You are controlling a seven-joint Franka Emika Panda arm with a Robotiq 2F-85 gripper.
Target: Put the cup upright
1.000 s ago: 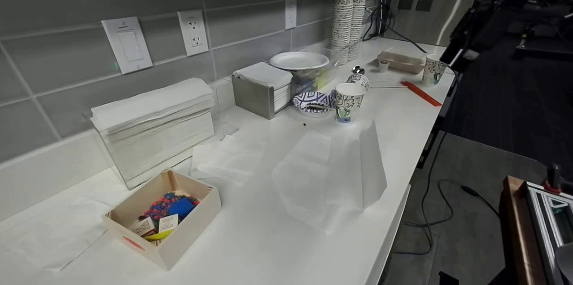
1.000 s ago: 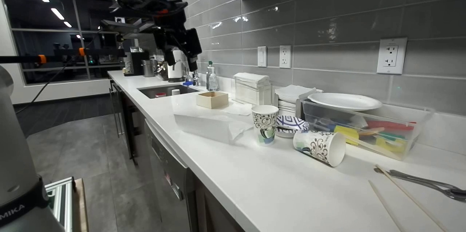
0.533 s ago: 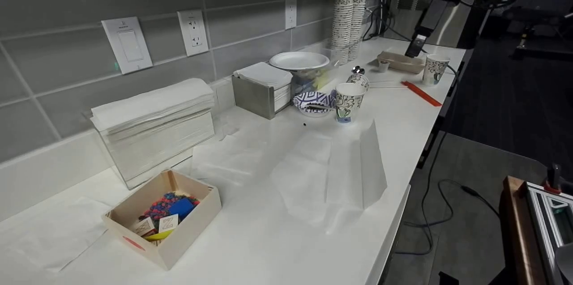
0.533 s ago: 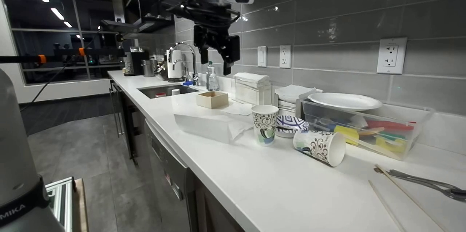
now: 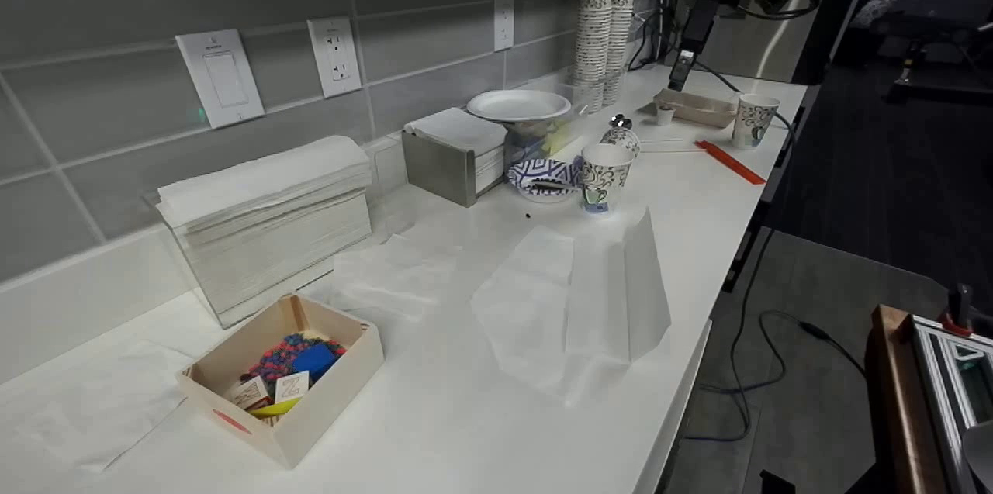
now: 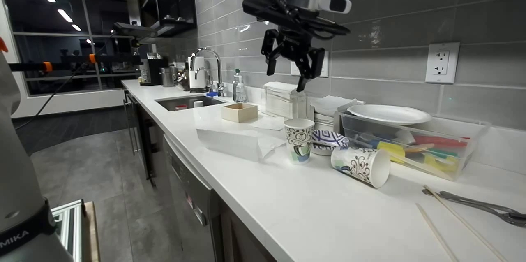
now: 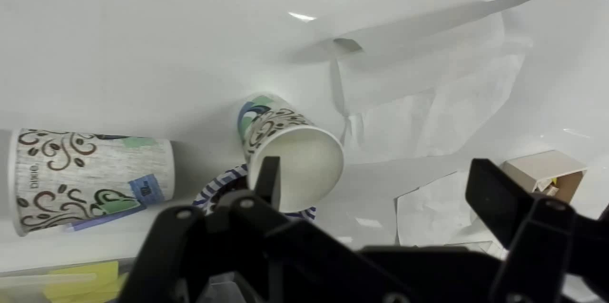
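A patterned paper cup lies on its side on the white counter, its mouth turned away from the standing cup. It also shows at the left of the wrist view and partly behind the standing cup in an exterior view. A like cup stands upright beside it, with its open mouth seen in the wrist view. My gripper is open and empty, high above the counter. In the wrist view its fingers are wide apart, one overlapping the standing cup's rim in the picture.
A patterned bowl sits behind the cups. A clear bin topped by a plate stands by the wall. Folded paper, a napkin holder, a wooden box, sticks and another upright cup are on the counter.
My gripper has moved in over the counter, leftward in one exterior view and rightward in the other, nearer the cups. It stays open. The cups have not moved.
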